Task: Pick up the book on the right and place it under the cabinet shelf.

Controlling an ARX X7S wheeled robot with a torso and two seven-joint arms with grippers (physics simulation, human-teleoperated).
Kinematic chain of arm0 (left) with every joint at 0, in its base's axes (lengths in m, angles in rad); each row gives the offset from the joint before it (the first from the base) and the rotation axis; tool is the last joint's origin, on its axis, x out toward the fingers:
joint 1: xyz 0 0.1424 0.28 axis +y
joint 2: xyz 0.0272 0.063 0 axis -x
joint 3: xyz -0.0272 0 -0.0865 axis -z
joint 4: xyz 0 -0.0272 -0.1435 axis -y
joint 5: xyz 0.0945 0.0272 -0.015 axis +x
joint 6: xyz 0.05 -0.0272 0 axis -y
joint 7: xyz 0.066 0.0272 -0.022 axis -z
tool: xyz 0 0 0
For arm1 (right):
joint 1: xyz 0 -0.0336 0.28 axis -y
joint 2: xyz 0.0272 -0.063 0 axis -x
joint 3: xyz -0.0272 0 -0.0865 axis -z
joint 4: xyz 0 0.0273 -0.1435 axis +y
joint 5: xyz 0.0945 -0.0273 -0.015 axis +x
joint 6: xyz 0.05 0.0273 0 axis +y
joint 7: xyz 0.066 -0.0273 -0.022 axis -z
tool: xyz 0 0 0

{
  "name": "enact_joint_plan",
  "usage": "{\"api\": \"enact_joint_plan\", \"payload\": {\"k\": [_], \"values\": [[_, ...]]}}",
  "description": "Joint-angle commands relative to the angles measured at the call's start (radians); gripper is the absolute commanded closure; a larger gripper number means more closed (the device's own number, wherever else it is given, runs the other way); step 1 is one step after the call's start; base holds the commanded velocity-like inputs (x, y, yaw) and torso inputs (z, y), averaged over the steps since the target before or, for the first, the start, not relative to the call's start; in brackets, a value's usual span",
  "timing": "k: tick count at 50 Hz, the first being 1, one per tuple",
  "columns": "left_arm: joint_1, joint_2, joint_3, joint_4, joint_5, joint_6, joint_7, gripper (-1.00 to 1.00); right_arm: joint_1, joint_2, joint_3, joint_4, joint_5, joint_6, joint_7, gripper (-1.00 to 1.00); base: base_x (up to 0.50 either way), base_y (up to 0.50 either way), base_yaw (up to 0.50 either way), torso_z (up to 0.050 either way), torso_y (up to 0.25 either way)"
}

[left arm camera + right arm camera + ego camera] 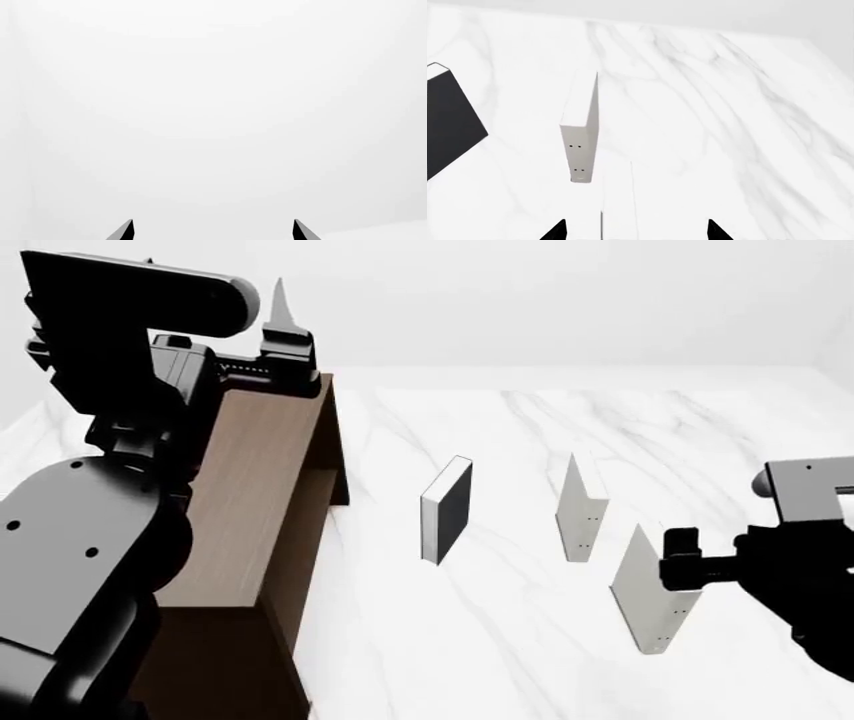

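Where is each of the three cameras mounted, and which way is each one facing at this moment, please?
Head view: on the robot's head, looking forward and down over the marble table, the cabinet shelf and three upright books; both arms show.
Left wrist view: by the left gripper, facing a blank white surface; only its dark fingers show.
Right wrist view: by the right gripper, facing the book between its finger tips.
Shared: head and right wrist views both show that book, the other pale book and the black book.

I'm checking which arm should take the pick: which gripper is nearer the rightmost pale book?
Right. The right gripper is right at the book, its fingertips straddling the top edge in the right wrist view. The left gripper is raised far off, above the cabinet.
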Motion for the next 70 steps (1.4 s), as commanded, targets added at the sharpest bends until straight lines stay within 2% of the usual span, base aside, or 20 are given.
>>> {"api": "enact_joint_plan", "payload": {"k": [1,70], "values": [[0.002,-0.002,0.003,0.0,-0.003,0.002,-0.004,-1.0,-0.015,-0.012,-0.013,0.036,-0.027,-0.033,-0.018,-1.0,0.0,0.0,0.0,0.0,0.0],[0.014,-0.016,0.013,-0.014,-0.024,0.024,-0.023,-1.0,-0.034,-0.072,-0.087,0.167,-0.117,-0.129,-0.082,-1.0,0.0,0.0,0.0,0.0,0.0]]}}
